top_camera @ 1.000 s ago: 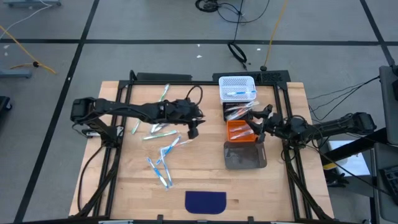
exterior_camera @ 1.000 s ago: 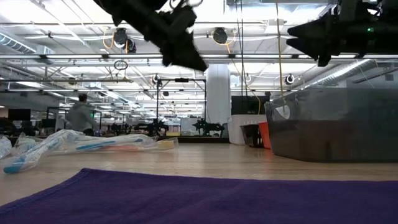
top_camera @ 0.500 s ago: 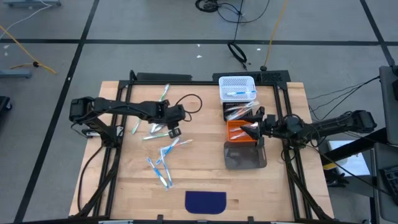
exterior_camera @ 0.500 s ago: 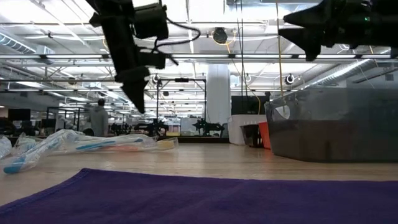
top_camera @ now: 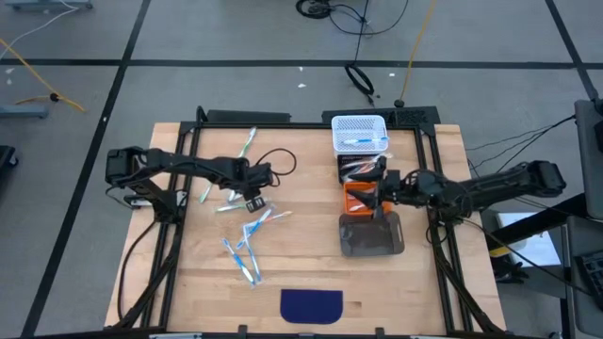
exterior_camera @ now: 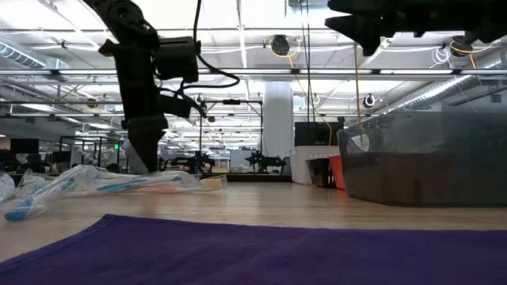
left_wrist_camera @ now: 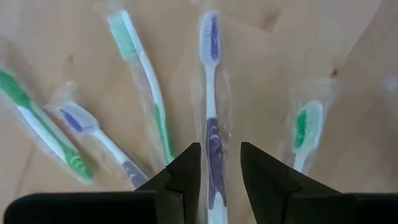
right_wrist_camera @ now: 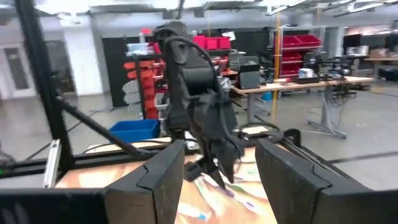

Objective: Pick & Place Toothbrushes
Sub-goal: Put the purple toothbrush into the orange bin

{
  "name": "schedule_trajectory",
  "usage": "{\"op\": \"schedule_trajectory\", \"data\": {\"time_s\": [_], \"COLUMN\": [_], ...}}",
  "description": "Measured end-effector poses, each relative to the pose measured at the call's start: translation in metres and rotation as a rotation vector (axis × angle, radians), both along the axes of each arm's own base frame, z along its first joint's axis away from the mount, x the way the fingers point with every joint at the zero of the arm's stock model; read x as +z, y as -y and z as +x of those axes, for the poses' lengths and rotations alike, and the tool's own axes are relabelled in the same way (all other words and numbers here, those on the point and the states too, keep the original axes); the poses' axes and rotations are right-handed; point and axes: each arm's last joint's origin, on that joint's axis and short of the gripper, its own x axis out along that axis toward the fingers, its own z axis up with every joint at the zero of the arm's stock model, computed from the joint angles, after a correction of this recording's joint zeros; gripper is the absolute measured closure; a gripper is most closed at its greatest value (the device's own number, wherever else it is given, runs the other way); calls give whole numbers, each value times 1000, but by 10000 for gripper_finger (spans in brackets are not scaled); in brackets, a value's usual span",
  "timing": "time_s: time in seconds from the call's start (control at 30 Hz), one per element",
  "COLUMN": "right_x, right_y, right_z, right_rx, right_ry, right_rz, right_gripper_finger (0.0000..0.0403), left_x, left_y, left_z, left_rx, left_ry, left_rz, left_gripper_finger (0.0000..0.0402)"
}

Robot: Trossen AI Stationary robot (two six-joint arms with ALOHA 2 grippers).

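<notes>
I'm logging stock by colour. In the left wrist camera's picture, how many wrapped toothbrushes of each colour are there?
green toothbrushes: 3
blue-purple toothbrushes: 2, one in line with the gap of the open left gripper
Total: 5

A large open industrial lab or workshop: a wooden worktop [top_camera: 311,264] on a grey tiled floor with trailing cables [top_camera: 363,80], ceiling pipes and strip lights, red storage bins [right_wrist_camera: 214,42] on racks, and distant workbenches [right_wrist_camera: 298,81].
</notes>
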Motion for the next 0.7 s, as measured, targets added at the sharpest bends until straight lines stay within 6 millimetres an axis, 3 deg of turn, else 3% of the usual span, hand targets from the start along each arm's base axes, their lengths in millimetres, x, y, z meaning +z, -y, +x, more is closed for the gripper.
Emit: {"op": "schedule_trajectory", "data": {"time_s": [0.33,0.7], "right_x": [8,6], "right_y": [-3,-3], "right_z": [26,29], "right_rx": [24,22], "right_ry": [-36,-44], "right_rz": [-32,-32], "right_gripper_finger": [213,213], "left_x": [-15,-25], "left_y": [1,3], "left_z": [-6,-14], "left_rx": [7,21], "left_ry": [24,4], "left_rz": [-19,-49], "left_gripper_finger": [286,297]}}
